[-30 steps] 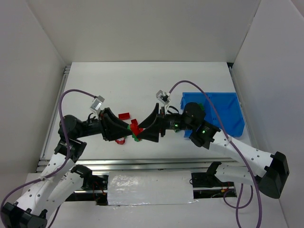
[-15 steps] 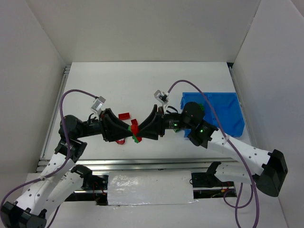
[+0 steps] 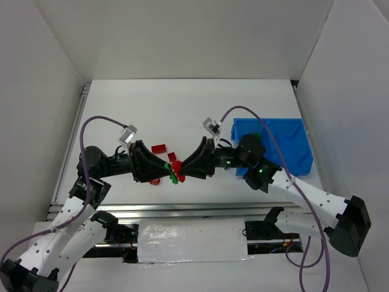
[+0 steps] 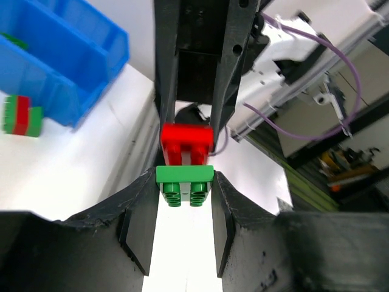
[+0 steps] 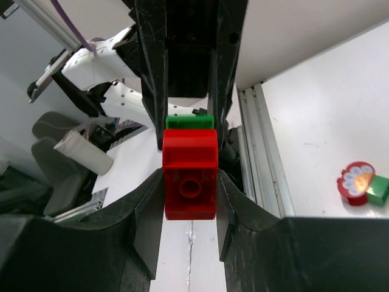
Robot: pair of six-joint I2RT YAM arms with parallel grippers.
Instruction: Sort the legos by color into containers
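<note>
Meeting tip to tip above the middle of a white surface [image 3: 200, 103], the two pincers each grip one brick. The left pincer [image 4: 184, 179] pinches a green brick [image 4: 185, 190] between its pads. The right pincer [image 5: 189, 182] is clamped on a red brick [image 5: 189, 167], with both pads against its sides. The bricks touch end to end between the tips; I cannot tell whether they are locked together.

White panels [image 3: 55, 91] wall the surface on three sides. A metal rail [image 3: 182, 208] runs along the near edge in front of both pincers, with a silvery patch [image 3: 191, 240] beyond it.

The blue bin [image 3: 298, 159] lies behind the right pincer and is partly covered by that arm. The left wrist view shows its middle wall and a scrap of green in one compartment, the rest cut off. A red-green stack [image 4: 21, 115] lies just outside its wall.

A flat red piece [image 3: 158, 148] lies on the far side of the left pincer, and another red bit [image 3: 155, 181] is half hidden under it. In the right wrist view, a round red-white piece [image 5: 355, 181] touches a small green block [image 5: 378, 190]. Off the surface is a blurred grey chair [image 5: 48, 131].
</note>
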